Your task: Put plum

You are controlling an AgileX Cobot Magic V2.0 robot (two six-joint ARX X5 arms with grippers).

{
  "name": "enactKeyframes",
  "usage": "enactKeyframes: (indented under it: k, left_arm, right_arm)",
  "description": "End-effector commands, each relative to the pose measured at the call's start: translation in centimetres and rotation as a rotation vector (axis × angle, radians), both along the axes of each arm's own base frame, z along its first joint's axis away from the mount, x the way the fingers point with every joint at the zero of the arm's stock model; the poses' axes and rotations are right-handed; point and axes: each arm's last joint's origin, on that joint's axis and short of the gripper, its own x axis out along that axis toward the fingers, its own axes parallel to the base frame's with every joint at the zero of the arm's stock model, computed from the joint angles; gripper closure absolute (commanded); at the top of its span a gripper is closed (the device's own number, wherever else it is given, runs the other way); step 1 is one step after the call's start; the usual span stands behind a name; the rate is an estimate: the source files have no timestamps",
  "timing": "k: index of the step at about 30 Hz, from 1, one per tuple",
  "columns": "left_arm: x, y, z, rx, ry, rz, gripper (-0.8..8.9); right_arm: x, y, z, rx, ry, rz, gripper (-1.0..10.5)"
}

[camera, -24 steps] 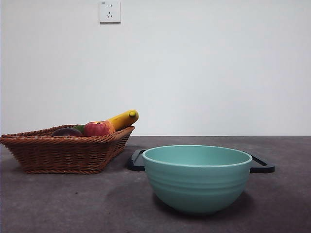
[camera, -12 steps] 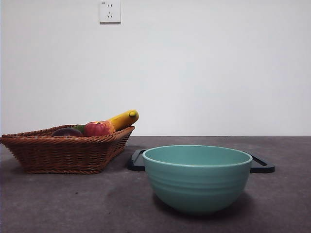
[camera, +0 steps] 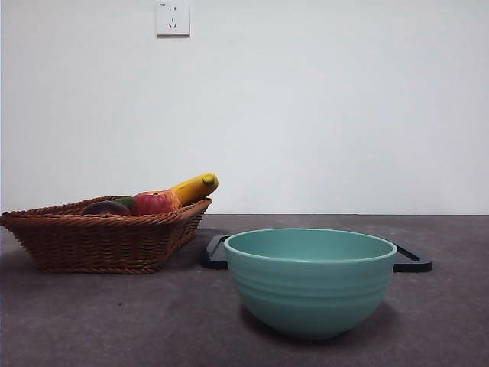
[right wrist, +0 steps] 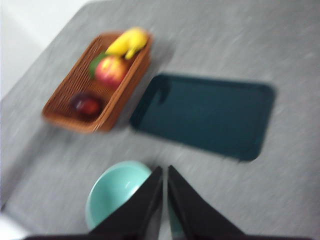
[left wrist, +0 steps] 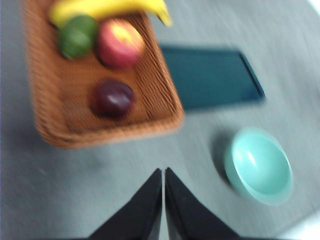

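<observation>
The dark maroon plum (left wrist: pixel 113 99) lies in the wicker basket (left wrist: pixel 165 95), in the half nearer the table's front; it also shows as the plum (camera: pixel 105 208) and the plum (right wrist: pixel 86 105). My left gripper (left wrist: pixel 163 172) hangs shut well above the table, short of the basket. High over the teal bowl (right wrist: pixel 112 192), my right gripper (right wrist: pixel 164 171) is shut too. Neither gripper holds anything, and neither arm shows in the front view.
The basket (camera: pixel 107 245) also holds a red-yellow apple (left wrist: pixel 120 43), a green fruit (left wrist: pixel 78 36) and a banana (left wrist: pixel 107 8). A dark tray (right wrist: pixel 205 115) lies flat beside the basket, behind the teal bowl (camera: pixel 309 279).
</observation>
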Motion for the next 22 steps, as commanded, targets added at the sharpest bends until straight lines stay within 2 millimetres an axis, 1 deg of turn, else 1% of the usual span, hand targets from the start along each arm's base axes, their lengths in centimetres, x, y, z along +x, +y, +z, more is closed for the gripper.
enactKeyframes:
  k: [1,4,7,9,12,13,14,18,19,21,22]
  left_arm:
    - [0.4,-0.6,1.5,0.041,-0.016,-0.119,8.05]
    - [0.9,-1.4,2.1,0.036,0.023,-0.192,8.05]
    - [0.9,-2.2,2.0,0.035,0.047,-0.248,8.05]
    - [0.9,-2.5,2.0,0.035,0.049,-0.269,8.05]
    - [0.8,-2.6,2.0,0.035,0.050,-0.275,7.97]
    - [0.8,-2.6,2.0,0.032,0.054,-0.271,7.56]
    - [0.8,-2.6,2.0,0.032,0.054,-0.271,7.03]
    - [0.8,-2.6,2.0,0.028,0.058,-0.266,4.93]
    - [0.8,-2.6,2.0,0.028,0.058,-0.266,4.25]
    - [0.8,-2.6,2.0,0.028,0.058,-0.266,3.42]
    - [0.8,-2.6,2.0,0.028,0.058,-0.266,3.13]
  right_arm:
    - [0.4,0.8,0.7,-0.046,0.023,0.110,9.4]
    - [0.7,2.0,0.8,-0.082,0.091,0.223,9.4]
    - [0.7,3.0,0.4,-0.103,0.128,0.309,9.4]
    - [0.7,3.5,0.3,-0.108,0.138,0.342,9.4]
    - [0.6,3.7,0.3,-0.109,0.138,0.355,9.4]
    - [0.6,3.7,0.3,-0.108,0.137,0.355,9.3]
    - [0.6,3.7,0.3,-0.108,0.138,0.355,9.0]
    - [0.6,3.7,0.3,-0.107,0.140,0.353,6.7]
    - [0.6,3.7,0.3,-0.107,0.140,0.353,6.0]
    - [0.6,3.7,0.3,-0.107,0.140,0.353,5.4]
    - [0.6,3.7,0.3,-0.107,0.140,0.353,5.4]
